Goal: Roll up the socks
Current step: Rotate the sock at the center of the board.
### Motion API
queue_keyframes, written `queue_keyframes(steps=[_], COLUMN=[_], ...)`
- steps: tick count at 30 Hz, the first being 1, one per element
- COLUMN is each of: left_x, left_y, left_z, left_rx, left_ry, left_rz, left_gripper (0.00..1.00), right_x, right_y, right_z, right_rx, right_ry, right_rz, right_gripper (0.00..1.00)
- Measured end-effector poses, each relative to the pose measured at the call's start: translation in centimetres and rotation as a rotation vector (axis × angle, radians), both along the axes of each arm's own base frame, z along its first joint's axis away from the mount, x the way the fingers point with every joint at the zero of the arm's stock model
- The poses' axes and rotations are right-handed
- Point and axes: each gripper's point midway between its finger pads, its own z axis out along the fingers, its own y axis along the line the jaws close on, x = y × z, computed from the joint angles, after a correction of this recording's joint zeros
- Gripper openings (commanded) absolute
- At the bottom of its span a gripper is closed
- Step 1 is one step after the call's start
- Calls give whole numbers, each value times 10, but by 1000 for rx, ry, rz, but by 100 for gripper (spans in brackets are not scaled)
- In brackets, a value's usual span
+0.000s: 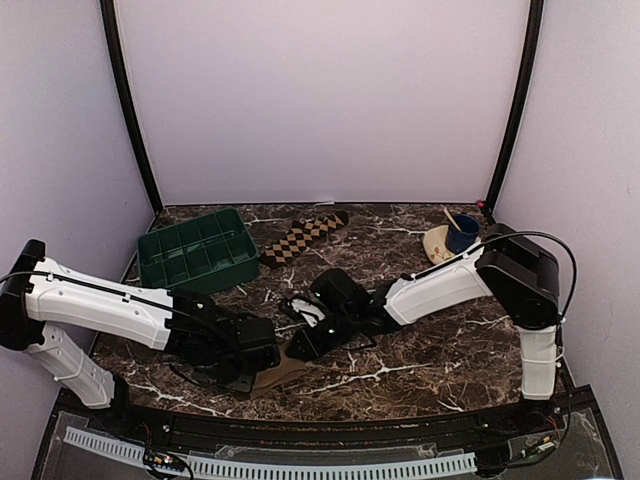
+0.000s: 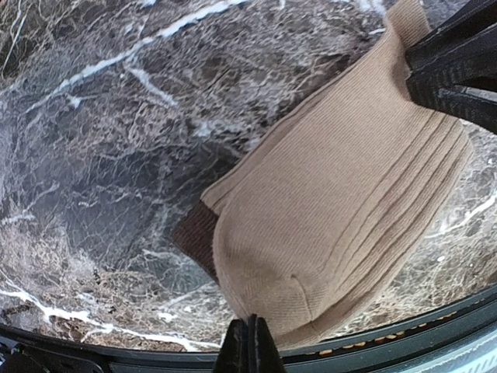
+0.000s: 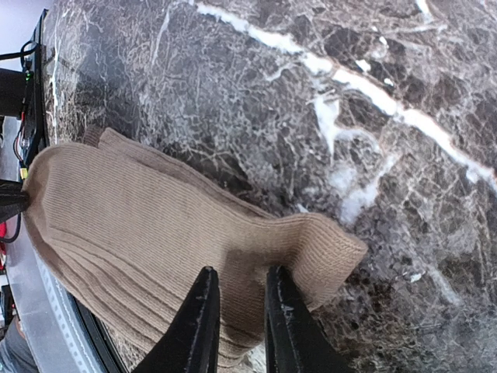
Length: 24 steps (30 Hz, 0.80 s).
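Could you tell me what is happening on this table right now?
Both arms are working on the tan sock near the front edge of the marble table. The sock is folded over on itself, its darker toe peeking out underneath. The left gripper is closed at one edge, apparently pinching it. The right gripper has its fingers narrowly apart over the other end; whether they grip is unclear. The checkered sock lies untouched farther back beside the green tray.

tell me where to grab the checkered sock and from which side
Take the checkered sock by its near end, the one beside the green tray, coming straight down from above. It lies flat and stretched out diagonally on the marble table, so a top-down pinch across its narrow width should catch fabric, and that end looks closest to the arms.
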Motion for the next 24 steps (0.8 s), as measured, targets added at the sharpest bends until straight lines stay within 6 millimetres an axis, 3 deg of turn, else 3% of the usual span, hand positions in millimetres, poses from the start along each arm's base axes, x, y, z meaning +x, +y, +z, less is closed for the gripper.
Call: queue_keyframes(steps=[2, 4, 12, 15, 18, 24], left_x=[-1, -3, -11, -7, -4, -2], left_y=[2, 3, 7, 1, -7, -12], left_z=[-1, -2, 7, 14, 14, -5], left_rx=[2, 5, -13, -35, -42, 6], left_ry=[4, 8, 9, -12, -22, -10], left_rz=[4, 6, 23, 23, 8, -12], left_gripper=[23, 30, 41, 28, 3, 0], right_x=[-1, -1, -4, -4, -3, 2], right_y=[2, 4, 12, 13, 13, 12], right_z=[0, 0, 0, 0, -1, -3], right_rx=[2, 5, 12, 9, 8, 10], right_ry=[-2, -3, -25, -34, -41, -43], right_rz=[2, 6, 12, 7, -9, -59], right_gripper=[19, 19, 19, 18, 17, 6])
